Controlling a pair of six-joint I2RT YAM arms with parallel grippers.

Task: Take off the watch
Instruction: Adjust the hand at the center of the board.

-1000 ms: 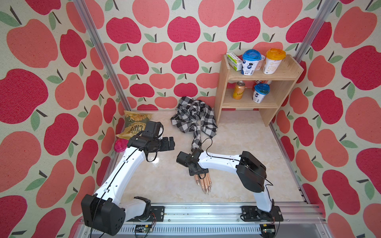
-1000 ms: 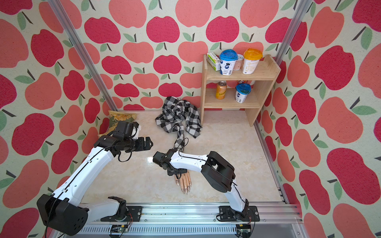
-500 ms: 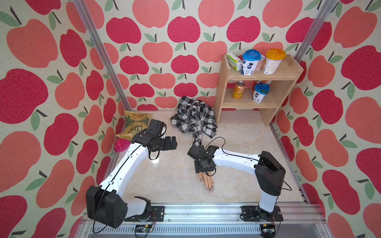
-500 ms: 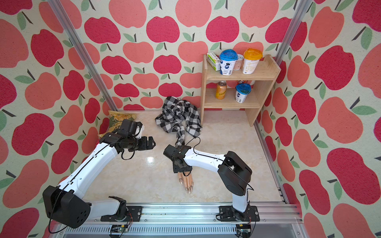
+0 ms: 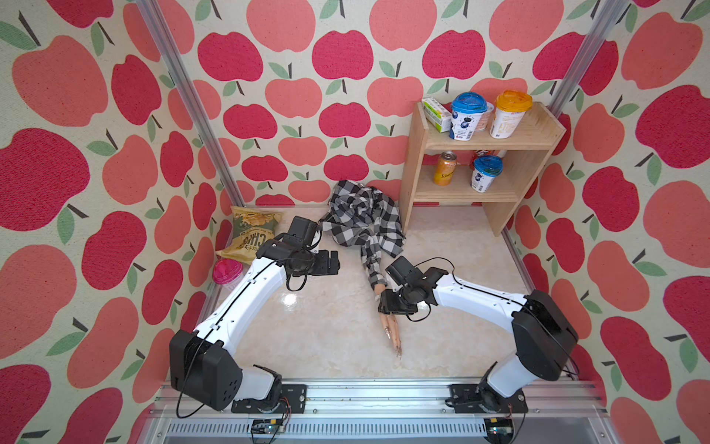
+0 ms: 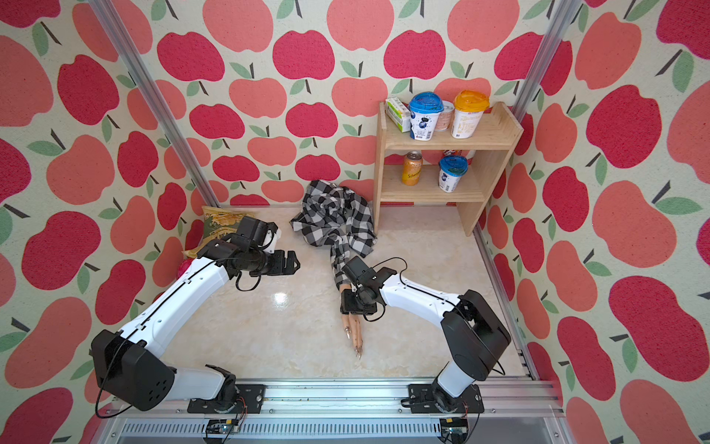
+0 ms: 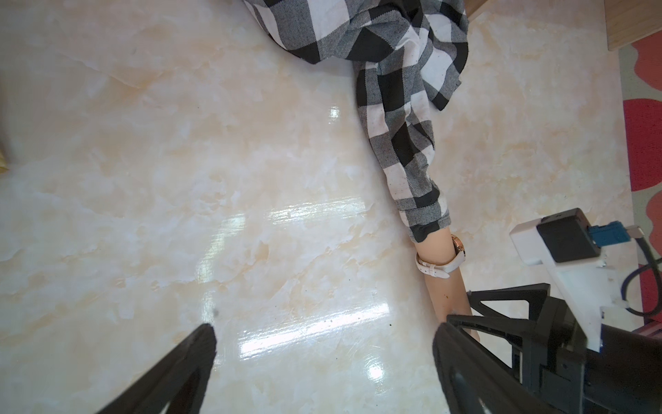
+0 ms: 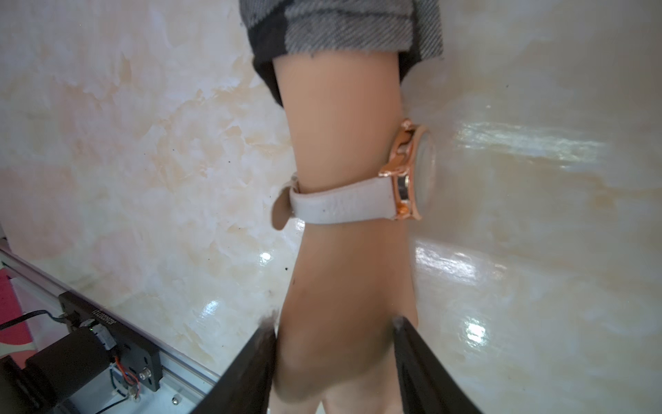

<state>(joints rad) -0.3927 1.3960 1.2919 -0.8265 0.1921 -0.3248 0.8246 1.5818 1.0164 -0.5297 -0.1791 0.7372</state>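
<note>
Right wrist view gives the only close look at the watch (image 8: 404, 172). It is strapped round the wrist of the mannequin hand (image 8: 340, 286), between the checked sleeve cuff (image 8: 340, 28) and the right gripper (image 8: 335, 329). The round rose-gold case is seen edge-on at one side of the wrist, its pale face turned toward the marble-patterned table top (image 8: 143, 143). The thin white strap is buckled, and its loose tail pokes out on the opposite side. The gripper's black fingers (image 8: 250, 376) press on either side of the hand just beside the strap, clamping the hand and not touching the watch.

The left wrist view shows the watch only as a small white band and rose-gold case just past the cuff. The left gripper (image 7: 326, 324) has its jaws spread wide over bare table, holding nothing.

In both top views the right gripper (image 5: 386, 305) (image 6: 347, 303) covers the wrist, so the watch cannot be made out. Only the mannequin's fingers (image 5: 392, 334) show beyond it. The left gripper (image 5: 333, 263) is well apart from the hand. The sleeve runs back to a heaped checked shirt (image 5: 361, 219) beside a wooden shelf (image 5: 418, 161).
</note>
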